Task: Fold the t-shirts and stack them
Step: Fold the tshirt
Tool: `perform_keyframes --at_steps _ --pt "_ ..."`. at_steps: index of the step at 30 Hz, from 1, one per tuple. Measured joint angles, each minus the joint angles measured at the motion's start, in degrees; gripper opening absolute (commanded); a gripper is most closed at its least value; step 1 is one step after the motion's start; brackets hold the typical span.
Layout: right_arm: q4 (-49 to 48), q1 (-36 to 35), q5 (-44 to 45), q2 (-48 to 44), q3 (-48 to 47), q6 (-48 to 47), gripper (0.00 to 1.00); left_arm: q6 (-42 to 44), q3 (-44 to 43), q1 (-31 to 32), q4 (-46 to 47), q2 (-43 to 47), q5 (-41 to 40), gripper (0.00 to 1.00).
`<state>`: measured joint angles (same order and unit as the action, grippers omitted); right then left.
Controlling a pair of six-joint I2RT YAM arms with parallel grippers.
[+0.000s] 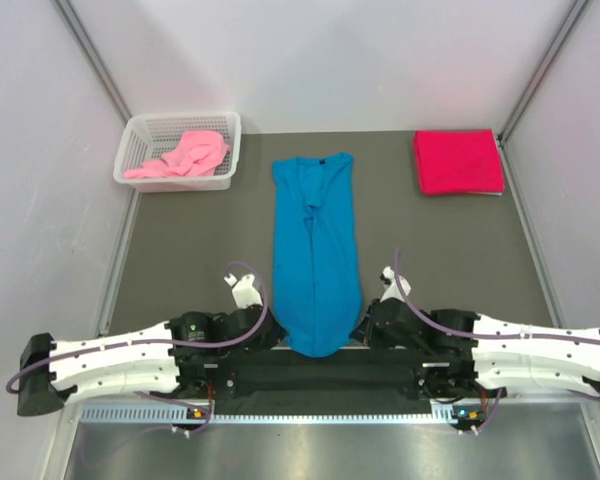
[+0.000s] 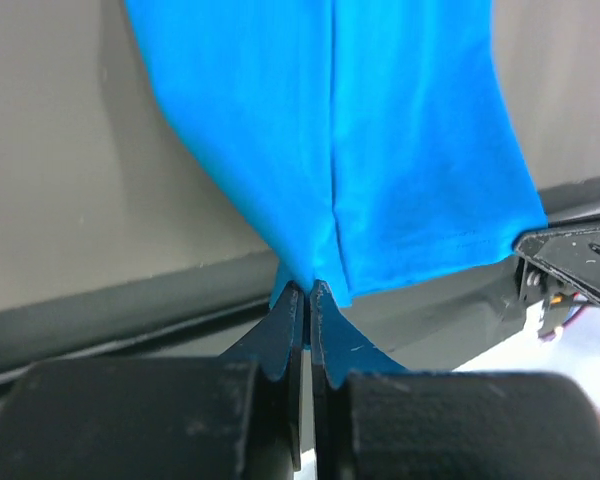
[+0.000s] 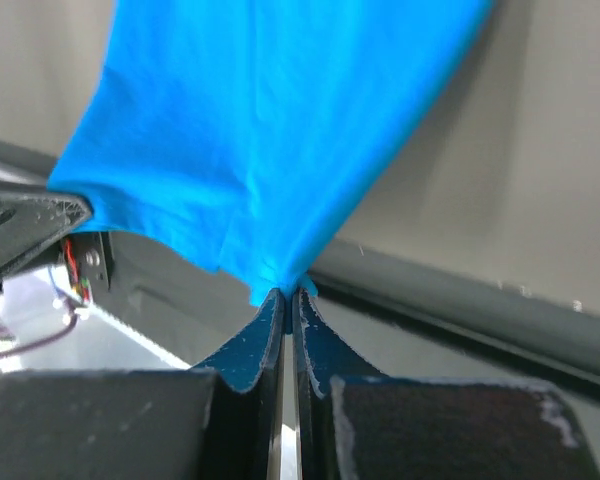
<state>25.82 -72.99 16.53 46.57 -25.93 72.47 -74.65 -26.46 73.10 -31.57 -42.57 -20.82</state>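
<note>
At the far left corner of the grey table (image 1: 200,240), a white mesh basket (image 1: 180,117) holds the crumpled light pink t-shirt (image 1: 185,155). Across from it, at the far right, the crimson red t-shirt (image 1: 457,162) lies folded in a neat square. Between them the bright blue t-shirt (image 1: 316,250) stretches lengthwise down the middle, dark collar at the far end, sides folded inward. Its hem reaches the table's near edge, where the left gripper (image 2: 307,290) and right gripper (image 3: 286,295) each pinch a bottom corner, fingers closed tight on the cloth.
</note>
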Motion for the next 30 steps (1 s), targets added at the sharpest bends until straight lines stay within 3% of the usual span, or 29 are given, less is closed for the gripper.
perform_keyframes --at_steps 3,9,16,23,30 --pt "-0.04 3.32 0.26 5.62 -5.29 -4.55 0.00 2.62 -1.75 -3.80 0.66 -1.33 0.13 0.00" --pt "-0.85 13.66 -1.81 12.24 -10.73 -14.38 0.00 12.20 -4.90 -19.67 3.78 -9.64 7.10 0.00" --pt "-2.64 26.69 -7.54 17.62 -16.98 -26.77 0.00 23.43 -15.43 -37.33 8.20 -21.68 16.90 0.00" --pt "-8.72 36.59 -15.32 28.72 -24.96 -36.65 0.00 29.79 -25.35 -44.98 13.84 -36.20 23.65 0.00" --pt "-11.43 41.88 -22.56 43.58 -35.93 -41.55 0.00 33.31 -37.22 -50.03 15.61 -50.21 28.41 0.00"
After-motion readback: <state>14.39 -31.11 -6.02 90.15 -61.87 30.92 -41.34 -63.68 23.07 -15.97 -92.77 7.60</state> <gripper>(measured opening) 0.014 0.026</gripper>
